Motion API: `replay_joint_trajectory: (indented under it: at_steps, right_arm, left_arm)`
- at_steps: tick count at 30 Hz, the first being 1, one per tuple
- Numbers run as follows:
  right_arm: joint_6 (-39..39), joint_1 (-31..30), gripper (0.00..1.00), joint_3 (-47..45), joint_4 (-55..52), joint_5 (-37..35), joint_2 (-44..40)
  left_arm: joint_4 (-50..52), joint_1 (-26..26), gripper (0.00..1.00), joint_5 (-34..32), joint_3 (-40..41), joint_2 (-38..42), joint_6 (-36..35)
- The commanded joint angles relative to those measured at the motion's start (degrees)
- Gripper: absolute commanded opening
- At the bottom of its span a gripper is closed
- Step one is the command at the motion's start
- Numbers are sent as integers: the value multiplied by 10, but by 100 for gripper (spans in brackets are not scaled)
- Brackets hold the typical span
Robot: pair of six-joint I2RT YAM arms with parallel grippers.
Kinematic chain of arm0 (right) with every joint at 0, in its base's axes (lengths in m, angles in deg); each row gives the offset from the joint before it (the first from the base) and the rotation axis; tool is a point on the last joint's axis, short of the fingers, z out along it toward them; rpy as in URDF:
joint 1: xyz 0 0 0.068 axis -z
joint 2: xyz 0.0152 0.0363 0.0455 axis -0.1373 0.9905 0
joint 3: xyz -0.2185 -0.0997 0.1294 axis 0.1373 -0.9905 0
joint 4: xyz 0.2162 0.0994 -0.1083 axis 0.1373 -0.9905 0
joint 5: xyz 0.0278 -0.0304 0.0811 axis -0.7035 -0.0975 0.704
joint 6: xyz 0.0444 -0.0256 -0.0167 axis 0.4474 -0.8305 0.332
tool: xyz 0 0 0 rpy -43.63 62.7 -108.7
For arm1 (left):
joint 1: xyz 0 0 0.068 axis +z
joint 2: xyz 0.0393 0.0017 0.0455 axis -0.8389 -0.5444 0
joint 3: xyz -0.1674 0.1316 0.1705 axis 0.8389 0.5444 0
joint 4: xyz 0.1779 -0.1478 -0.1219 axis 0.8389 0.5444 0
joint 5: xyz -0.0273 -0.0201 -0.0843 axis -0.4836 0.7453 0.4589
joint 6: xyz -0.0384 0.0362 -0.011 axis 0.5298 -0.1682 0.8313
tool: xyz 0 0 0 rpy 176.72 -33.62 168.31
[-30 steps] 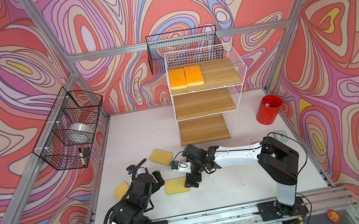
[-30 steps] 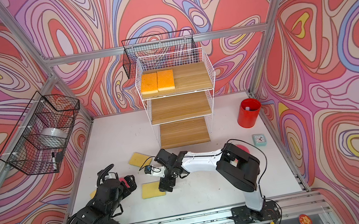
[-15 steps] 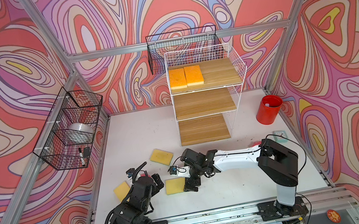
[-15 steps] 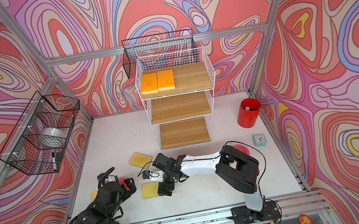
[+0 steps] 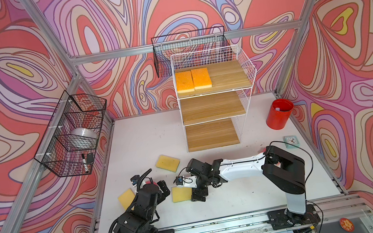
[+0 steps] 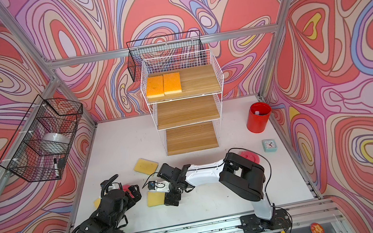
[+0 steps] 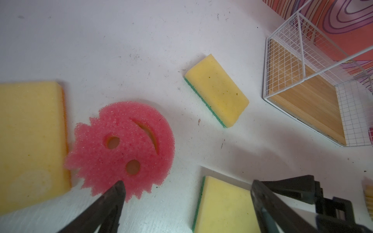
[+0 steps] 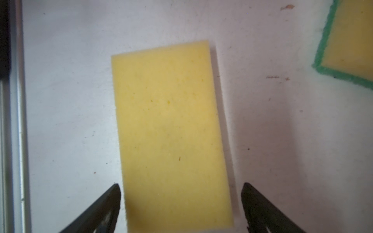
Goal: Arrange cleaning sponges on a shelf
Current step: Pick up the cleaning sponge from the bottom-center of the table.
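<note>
While both claws stand wide open with nothing in them, the right claw [image 8: 181, 185] straddles one short end of a green-backed sponge [image 8: 169, 131]. This sponge lies yellow side up on the white worktop [image 5: 245, 197], with one finger on each side, clear of the foam. The left claw [image 7: 187, 182] hangs just beside it, lower left of centre in both top views. One of its fingertips is over the scalloped rim of a pink smiley sponge [image 7: 123, 149]. An orange-backed sponge [image 7: 30, 141], also yellow side up, lies against that pink one on its left side. A second green-backed sponge [image 5: 167, 163] lies apart, between the claws and the shelf [image 5: 212, 107]. At the centre of the frame, the shelf carries two orange sponges [image 5: 184, 83] side by side at the left of its top board. On the left wall a black wire basket [image 5: 73, 133] holds a pale round thing and a marker. Near the right edge of the worktop a red cup [image 5: 280, 114] has something inside, too small to tell.
</note>
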Motion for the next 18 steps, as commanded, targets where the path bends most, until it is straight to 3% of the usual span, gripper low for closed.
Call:
replay_joint_trajectory:
  at_steps: [1,9,18]
  right_arm:
    - [-2,-3,96,-14,10,-14,7]
    - [4,-4,88,-14,5,-38,8]
    - [8,-4,81,-28,6,4,-6]
  left_arm:
    - [13,2,98,2,-5,8,15]
    - [12,2,99,12,-3,19,24]
    - [9,2,99,37,-28,31,14]
